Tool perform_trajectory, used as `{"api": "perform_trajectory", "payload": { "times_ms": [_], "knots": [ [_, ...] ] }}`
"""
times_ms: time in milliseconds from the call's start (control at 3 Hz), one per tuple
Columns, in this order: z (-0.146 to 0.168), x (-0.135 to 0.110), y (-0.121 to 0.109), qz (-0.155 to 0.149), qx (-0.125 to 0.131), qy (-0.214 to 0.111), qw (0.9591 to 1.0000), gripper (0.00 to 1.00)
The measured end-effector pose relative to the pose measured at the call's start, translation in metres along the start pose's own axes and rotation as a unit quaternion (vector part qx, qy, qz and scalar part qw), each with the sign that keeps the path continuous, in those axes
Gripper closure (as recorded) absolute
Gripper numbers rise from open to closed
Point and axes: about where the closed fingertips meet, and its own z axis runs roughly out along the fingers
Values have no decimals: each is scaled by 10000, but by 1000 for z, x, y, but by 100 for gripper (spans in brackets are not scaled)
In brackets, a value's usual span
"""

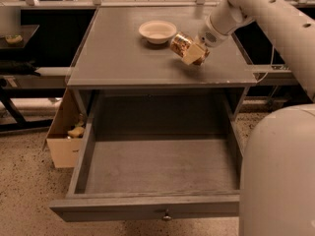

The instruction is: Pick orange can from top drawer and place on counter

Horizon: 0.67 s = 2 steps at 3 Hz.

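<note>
The orange can (181, 44), shiny orange-gold with a patterned side, is tilted in my gripper (193, 52) just above the counter (118, 58), to the right of the cream-white bowl. The gripper is opening around the can and reaches in from the upper right on the white arm. The top drawer (147, 208) is pulled fully out below the counter; its grey inside shows nothing in it, and its small round knob (167, 216) shows at the front middle.
A cream-white bowl (157, 31) sits at the counter's back middle. A tan cardboard box (66, 136) stands on the floor left of the cabinet. A dark side table (15, 38) is at far left. My white base (278, 176) fills the lower right.
</note>
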Motion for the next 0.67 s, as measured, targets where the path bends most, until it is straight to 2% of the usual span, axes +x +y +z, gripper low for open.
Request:
{"api": "perform_trajectory", "payload": {
  "times_ms": [333, 667],
  "knots": [
    [7, 1, -1, 29, -52, 24, 10000, 12],
    [14, -1, 0, -16, -127, -14, 9999, 0]
  ]
}}
